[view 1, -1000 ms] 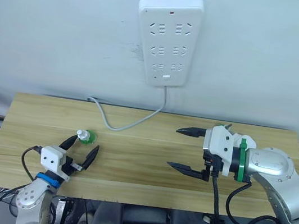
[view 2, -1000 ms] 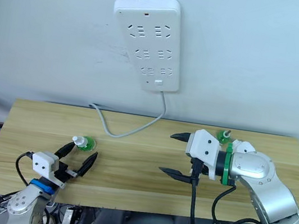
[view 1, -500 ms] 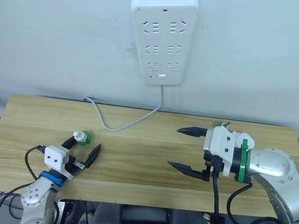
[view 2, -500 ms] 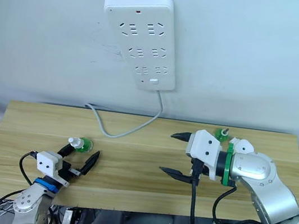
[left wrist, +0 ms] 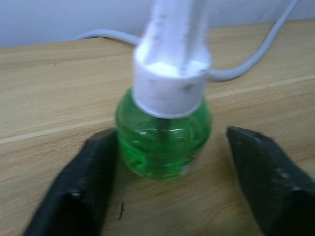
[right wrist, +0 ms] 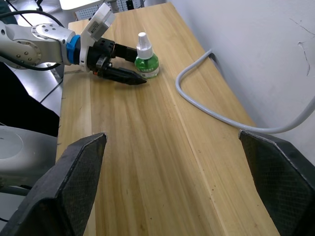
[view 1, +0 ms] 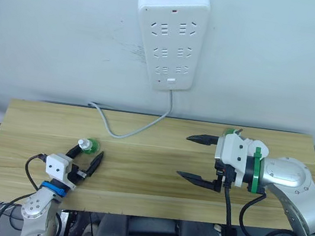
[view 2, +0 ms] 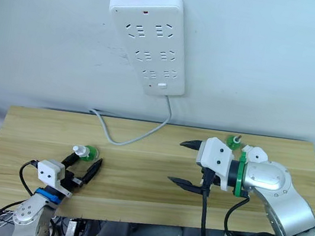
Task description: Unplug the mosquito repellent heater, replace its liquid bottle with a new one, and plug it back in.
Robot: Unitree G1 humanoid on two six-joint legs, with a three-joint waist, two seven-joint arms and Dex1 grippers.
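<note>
comparing against the views from a second back: the whole head picture has shifted, which is camera movement, not movement of the items. the one real change noted is at the left gripper (view 1: 90,150), whose fingers have drawn in slightly around the green liquid bottle (left wrist: 162,142). in the left wrist view the bottle stands upright between the two fingers, one finger just beside its glass, the other apart from it. assessed state: narrowing but not yet clamped. the right gripper (view 1: 183,155) hangs over the right half of the table (view 1: 136,174) with its fingers spread wide, holding nothing, in the same pose as before.

judgement: the step in hand is picking up a bottle for the swap. every socket on the wall-hung power strip (view 1: 169,36) is empty, so the unplugging part appears done.

location of the mosquito repellent heater: not confirmed. a white rounded shape (view 2: 254,152) sits just behind the right wrist near the table's back edge. it may be the heater or part of the arm, and i cannot tell which.

count:
- liquid bottles: two, one at the left gripper, one second bottle (view 2: 234,143) partly hidden behind the right gripper
- power strip: one
- cable (view 1: 134,132): one, trailing from the strip onto the table
- grippers: two
</note>
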